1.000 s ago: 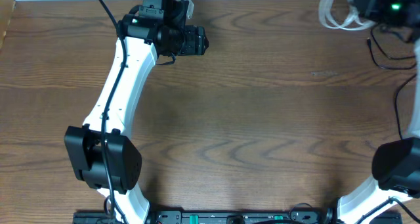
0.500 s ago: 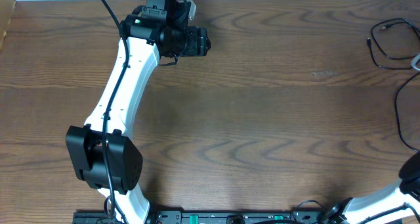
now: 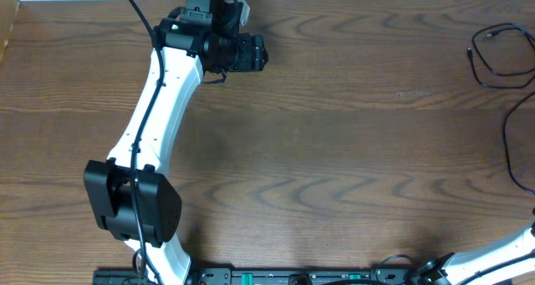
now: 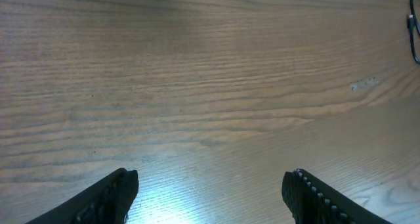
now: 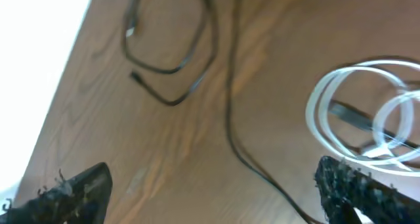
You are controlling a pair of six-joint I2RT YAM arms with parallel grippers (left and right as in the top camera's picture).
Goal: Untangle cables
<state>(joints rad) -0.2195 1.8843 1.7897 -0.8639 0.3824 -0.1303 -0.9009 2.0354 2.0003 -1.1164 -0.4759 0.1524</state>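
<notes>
Here the left gripper (image 4: 211,178) and right gripper (image 5: 211,168) hang spread wide above a wood-grain table (image 3: 334,151) bearing a black cable (image 5: 228,119)

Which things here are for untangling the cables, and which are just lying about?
For the job:
- black cables
- white cable coil

Just there:
- wooden table
- pale smudge on the wood
</notes>
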